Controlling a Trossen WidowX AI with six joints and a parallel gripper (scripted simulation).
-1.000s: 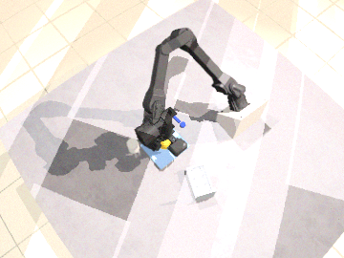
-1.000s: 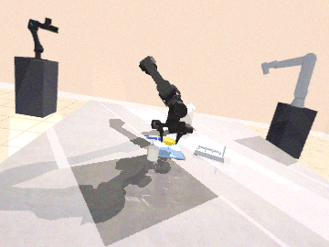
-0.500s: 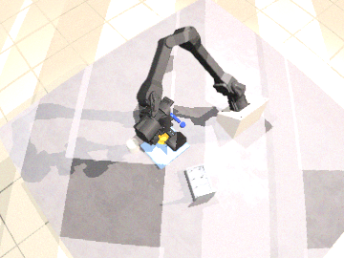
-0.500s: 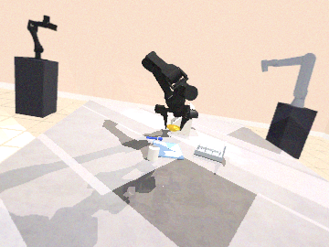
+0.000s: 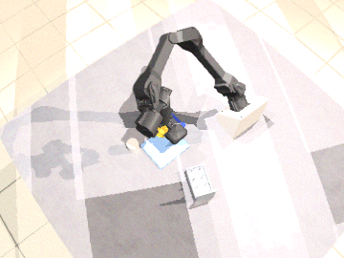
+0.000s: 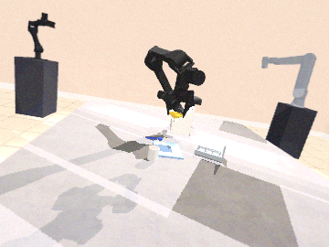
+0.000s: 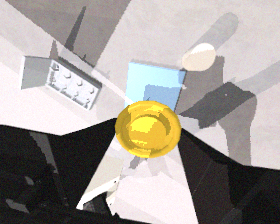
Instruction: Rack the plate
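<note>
— Looking from the top, we are seeing the gripper (image 5: 164, 132) pinching the yellow plate (image 5: 162, 131) over the blue mat (image 5: 164, 153); the dish rack (image 5: 200, 182) is lying near the mat's corner.

— From the exterior, we are seeing the plate (image 6: 175, 114) hanging well above the mat (image 6: 169, 151), the cup (image 6: 153, 153) beside it.

— At the wrist, we are watching the plate (image 7: 147, 129) sitting between the jaws, the mat (image 7: 152, 89) below.

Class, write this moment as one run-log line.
phase: carry | gripper: shut on yellow plate | plate: lifted above blue mat | dish rack: no plate in it
</note>
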